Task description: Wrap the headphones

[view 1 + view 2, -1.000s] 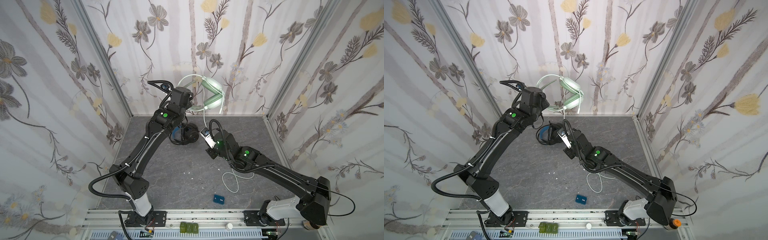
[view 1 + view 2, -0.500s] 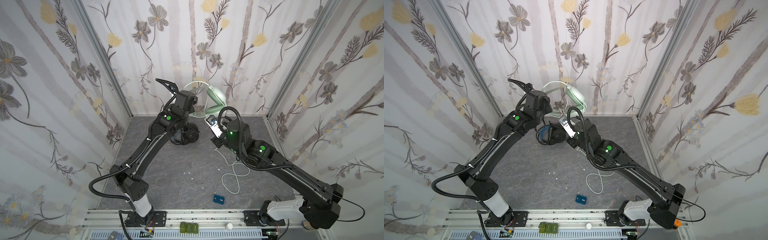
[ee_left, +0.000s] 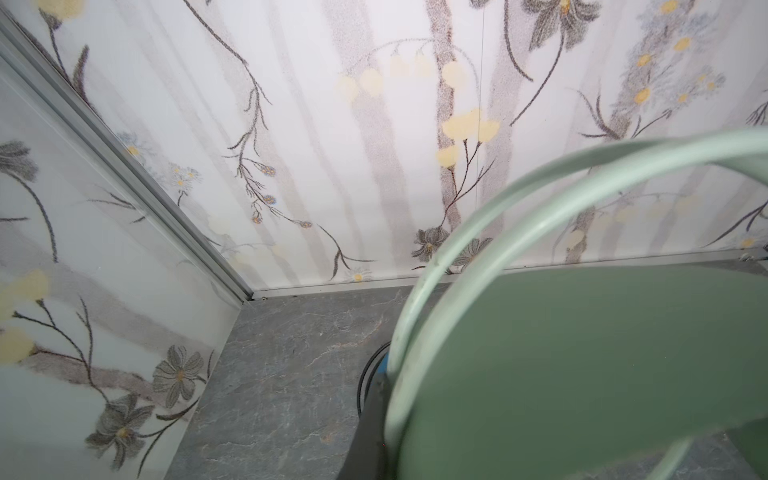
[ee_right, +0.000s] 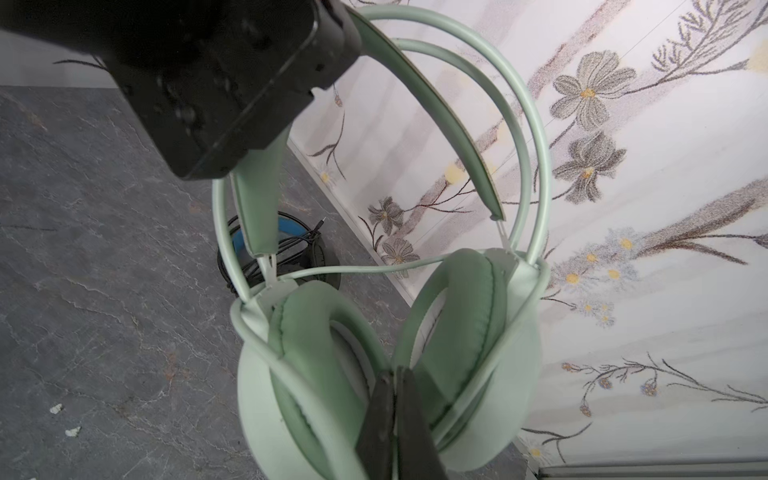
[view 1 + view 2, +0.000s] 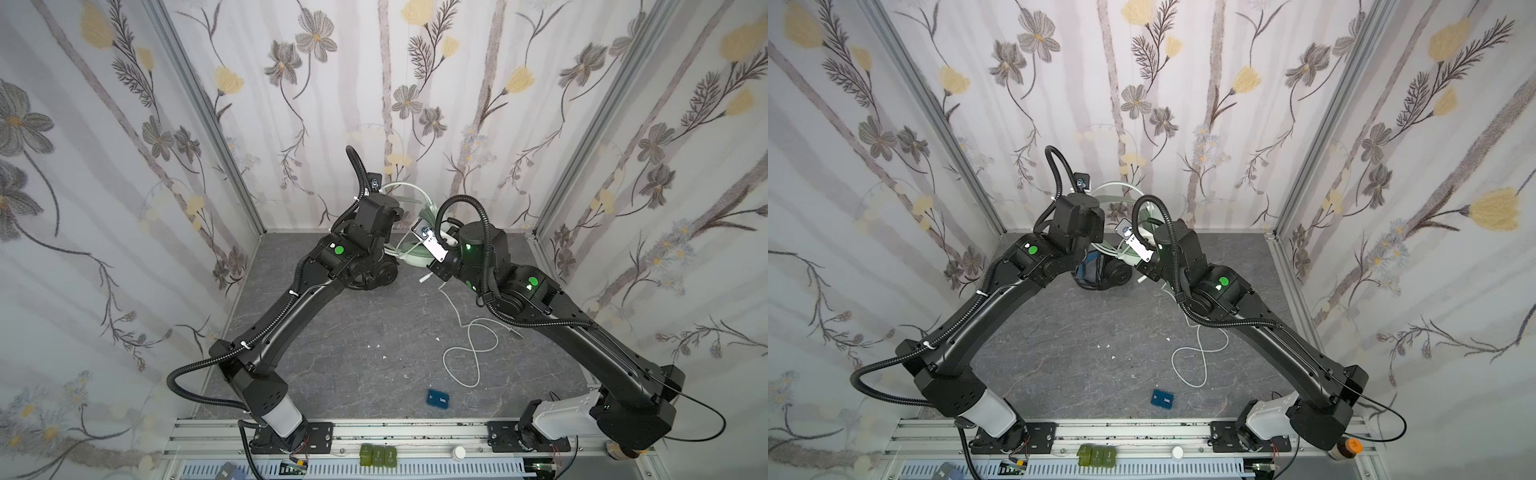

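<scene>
Both top views: the right arm [image 5: 490, 266] had swung rearward, drawing the pale cable [image 5: 469, 345] around the mint headset [image 5: 415, 255] near the back wall [image 5: 415, 124].

Left wrist view: headband [image 3: 519, 199] only.

Right wrist view: left gripper [image 4: 338, 50] clamped the headband. Right gripper [image 4: 392, 415], jaws together, pinched the cable. 1 turn was forming.

A small blue box [image 5: 438, 402] lies on the grey table [image 5: 332, 332], with white scraps [image 5: 377, 345] near the table's middle.

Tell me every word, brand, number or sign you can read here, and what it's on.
Nothing here can be read clearly.
small blue box: white marks on its top, too small to read.
mint-green headphones: no brand or label showing.
</scene>
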Controlling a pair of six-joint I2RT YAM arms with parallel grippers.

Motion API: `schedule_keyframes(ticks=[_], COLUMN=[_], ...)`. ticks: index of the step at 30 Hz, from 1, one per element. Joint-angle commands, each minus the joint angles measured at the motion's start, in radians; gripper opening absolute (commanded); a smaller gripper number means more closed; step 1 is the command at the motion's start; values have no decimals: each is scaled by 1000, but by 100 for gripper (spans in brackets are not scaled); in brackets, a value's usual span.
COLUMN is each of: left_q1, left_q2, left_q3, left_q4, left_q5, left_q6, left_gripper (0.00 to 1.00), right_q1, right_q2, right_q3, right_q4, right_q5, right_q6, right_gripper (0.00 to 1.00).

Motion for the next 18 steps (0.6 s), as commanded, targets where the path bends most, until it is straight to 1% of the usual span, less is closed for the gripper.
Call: schedule_keyframes(ticks=[1, 3, 6, 10, 13, 14, 15, 18], left_q1=[0, 1, 4, 8, 8, 8, 8, 6], left_q2=[-23, -35, -64, -90, -105, -110, -117, -138], left_q3=[-15, -23, -42, -41, -39, -37, -37, -38], left_q4=[12, -10, -32, -93, -145, -156, -168, -180], left_q5=[20, 59, 150, 266, 351, 368, 386, 423], left_q6=[164, 200, 222, 214, 199, 195, 191, 187], left_gripper=[0, 0, 0, 0, 0, 0, 0, 0], right_q1=[-1, -4, -7, -17, -18, -18, -48, -54], right_q2=[-2, -5, -6, -18, -30, -35, -40, -56], right_q3=[-6, -13, -28, -51, -66, -74, -86, -116], right_q4=[34, 37, 44, 62, 75, 78, 86, 103], right_q5=[56, 67, 85, 118, 119, 115, 115, 122], right_q6=[-46, -57, -73, -96, -98, -99, -101, -106], right_gripper=[1, 1, 3, 5, 7, 8, 10, 15])
